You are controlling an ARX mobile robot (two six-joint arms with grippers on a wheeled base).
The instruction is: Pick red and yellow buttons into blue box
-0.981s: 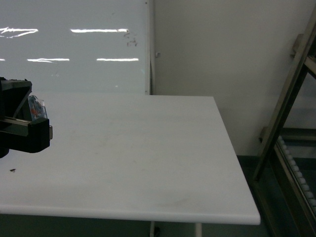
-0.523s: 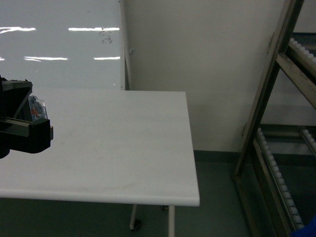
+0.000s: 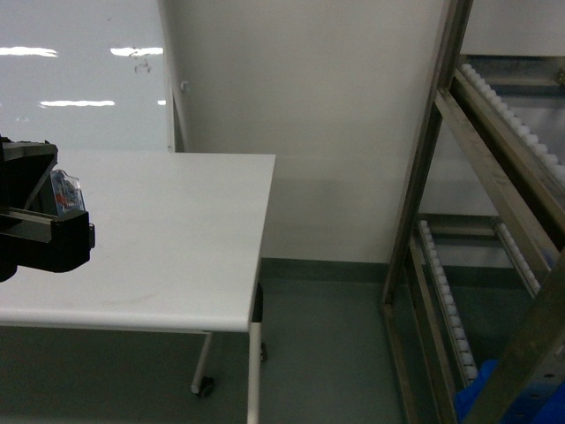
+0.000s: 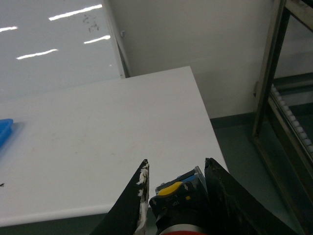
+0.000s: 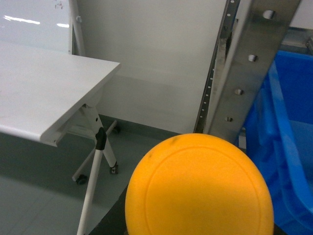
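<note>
My left gripper (image 4: 176, 166) is shut on the red button (image 4: 179, 229). Its black body with a yellow tab sits between the two black fingers, and only a sliver of the red cap shows at the bottom edge. In the head view the same gripper (image 3: 48, 231) hangs at the far left over the white table (image 3: 177, 265). The yellow button's cap (image 5: 198, 188) fills the lower middle of the right wrist view and hides the right gripper's fingers that carry it. The blue box (image 5: 288, 147) stands just right of it behind a steel post, and its corner (image 3: 508, 397) shows low in the rack.
A steel roller rack (image 3: 441, 203) stands on the right, its perforated post (image 5: 244, 68) close to the yellow cap. The table's wheeled folding leg (image 5: 95, 161) is at lower left. A whiteboard (image 3: 79, 79) and a wall stand behind. A shallow blue tray's edge (image 4: 5, 132) lies on the table.
The head view has swung to the right: the table has slid left, and the rack and blue box have come into view. The left gripper keeps its place and its hold.
</note>
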